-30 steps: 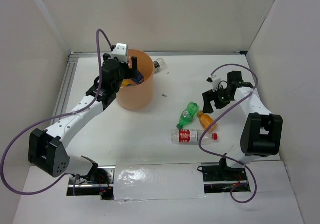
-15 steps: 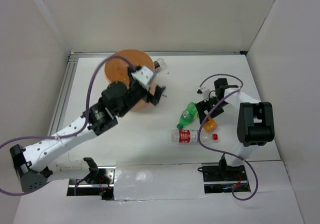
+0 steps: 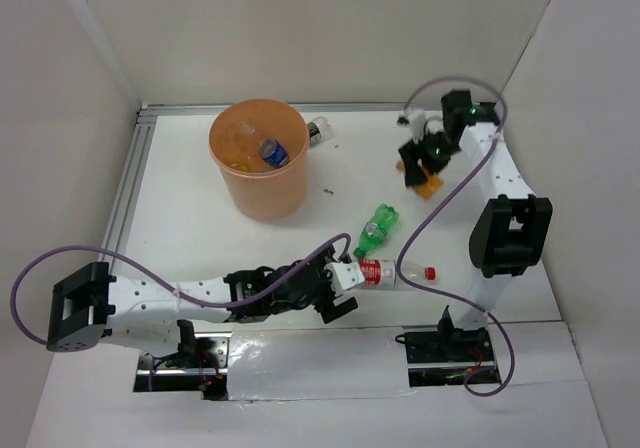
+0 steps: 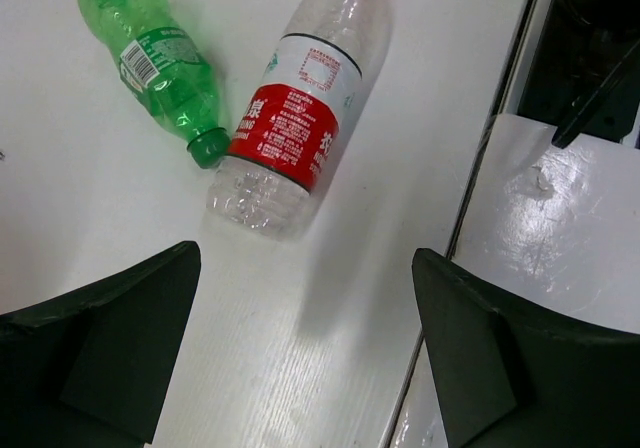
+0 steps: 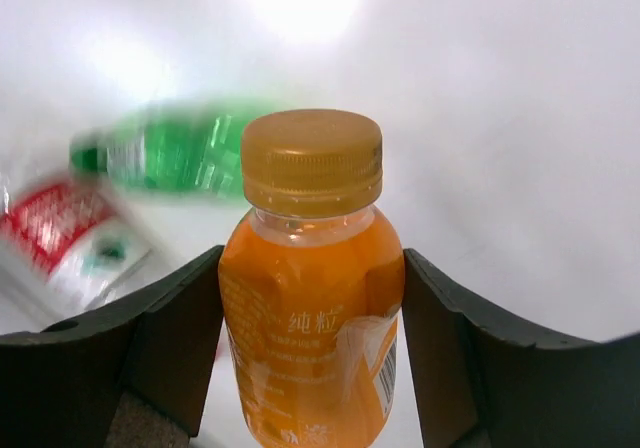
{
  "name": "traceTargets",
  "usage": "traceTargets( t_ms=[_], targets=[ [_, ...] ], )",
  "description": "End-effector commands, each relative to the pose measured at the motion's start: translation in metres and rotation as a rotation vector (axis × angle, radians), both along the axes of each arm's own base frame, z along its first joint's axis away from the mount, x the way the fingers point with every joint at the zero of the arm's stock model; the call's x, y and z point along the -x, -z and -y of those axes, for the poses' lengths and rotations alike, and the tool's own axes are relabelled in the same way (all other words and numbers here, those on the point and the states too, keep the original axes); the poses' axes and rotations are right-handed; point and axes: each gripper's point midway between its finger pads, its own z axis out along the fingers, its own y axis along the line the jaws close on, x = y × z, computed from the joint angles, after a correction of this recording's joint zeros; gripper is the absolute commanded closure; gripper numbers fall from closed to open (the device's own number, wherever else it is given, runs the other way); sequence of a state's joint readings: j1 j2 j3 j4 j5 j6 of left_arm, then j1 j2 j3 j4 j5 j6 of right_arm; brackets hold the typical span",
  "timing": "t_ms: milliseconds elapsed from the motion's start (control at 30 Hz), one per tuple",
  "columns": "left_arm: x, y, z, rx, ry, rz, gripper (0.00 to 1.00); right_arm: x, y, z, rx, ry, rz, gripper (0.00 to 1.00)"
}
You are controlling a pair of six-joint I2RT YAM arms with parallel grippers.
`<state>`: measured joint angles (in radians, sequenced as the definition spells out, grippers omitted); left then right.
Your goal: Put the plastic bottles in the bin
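Observation:
The orange bin (image 3: 258,183) stands at the back left with a blue-labelled bottle (image 3: 273,153) and others inside. A green bottle (image 3: 377,225) (image 4: 160,68) and a clear red-labelled bottle (image 3: 385,271) (image 4: 300,118) lie on the table at front centre. My left gripper (image 3: 345,286) (image 4: 305,338) is open, low over the table, just short of the red-labelled bottle's base. My right gripper (image 3: 428,163) (image 5: 310,348) is shut on an orange bottle (image 3: 432,180) (image 5: 310,298), held up at the back right with a finger on each side.
Another small bottle (image 3: 318,128) lies behind the bin by the back rail. White walls close in the table on three sides. The table's front edge and the right arm's base plate (image 4: 560,228) are close to the left gripper.
The left arm swung from the bin down to the front by the red-labelled bottle, jaws wide. The right gripper closed on the orange bottle and lifted it toward the back right.

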<state>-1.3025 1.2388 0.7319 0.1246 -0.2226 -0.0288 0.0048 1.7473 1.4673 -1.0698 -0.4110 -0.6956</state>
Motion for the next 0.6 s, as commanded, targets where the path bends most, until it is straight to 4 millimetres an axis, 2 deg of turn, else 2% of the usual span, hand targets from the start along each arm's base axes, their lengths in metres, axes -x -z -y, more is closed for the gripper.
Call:
traceTargets(
  t_ms=[0,33,100,133,200,233,267,300,333,367,400,433,467,500,533,567],
  targets=[
    [-0.008,-0.013,0.016,0.044,-0.009,0.098,0.00,-0.057,-0.125,-0.034,-0.127,-0.159,0.322,0.87],
    [-0.005,-0.007,0.021,0.017,0.000,0.111,0.00,-0.065,-0.129,-0.054,-0.160,-0.219,0.316,0.87],
    [-0.006,-0.001,0.022,-0.019,0.009,0.150,0.00,-0.084,-0.163,-0.083,-0.217,-0.305,0.427,0.87],
    [-0.003,0.004,0.025,-0.027,0.010,0.155,0.00,-0.094,-0.197,-0.117,-0.291,-0.392,0.532,0.87],
    [0.001,0.005,0.029,-0.025,0.025,0.164,0.00,-0.098,-0.234,-0.153,-0.380,-0.471,0.658,0.87],
    [0.002,0.007,0.029,-0.026,0.023,0.169,0.00,-0.090,-0.234,-0.183,-0.470,-0.539,0.655,0.87],
    [0.001,0.016,0.028,-0.052,0.017,0.168,0.00,-0.097,-0.274,-0.201,-0.521,-0.585,0.839,0.87],
    [0.002,0.015,0.028,-0.053,0.013,0.173,0.00,-0.092,-0.283,-0.215,-0.593,-0.563,0.837,0.85],
    [0.001,0.013,0.034,-0.042,0.016,0.183,0.00,-0.080,-0.269,-0.241,-0.657,-0.616,0.809,0.84],
    [-0.001,0.011,0.034,-0.035,0.004,0.189,0.00,-0.080,-0.289,-0.256,-0.691,-0.667,0.917,0.84],
    [-0.003,0.016,0.033,-0.051,-0.009,0.193,0.00,-0.075,-0.289,-0.271,-0.715,-0.687,0.914,0.83],
    [-0.004,0.014,0.037,-0.048,-0.005,0.204,0.00,-0.071,-0.301,-0.284,-0.728,-0.703,0.936,0.83],
    [-0.003,0.012,0.041,-0.038,-0.005,0.209,0.00,-0.066,-0.283,-0.310,-0.757,-0.746,0.871,0.83],
    [-0.003,0.013,0.043,-0.042,-0.002,0.217,0.00,-0.062,-0.282,-0.321,-0.778,-0.760,0.841,0.83],
    [-0.004,0.020,0.043,-0.062,0.004,0.221,0.00,-0.058,-0.295,-0.330,-0.795,-0.775,0.859,0.83],
    [-0.004,0.017,0.047,-0.052,0.003,0.223,0.00,-0.055,-0.279,-0.347,-0.808,-0.789,0.806,0.83]
  ],
)
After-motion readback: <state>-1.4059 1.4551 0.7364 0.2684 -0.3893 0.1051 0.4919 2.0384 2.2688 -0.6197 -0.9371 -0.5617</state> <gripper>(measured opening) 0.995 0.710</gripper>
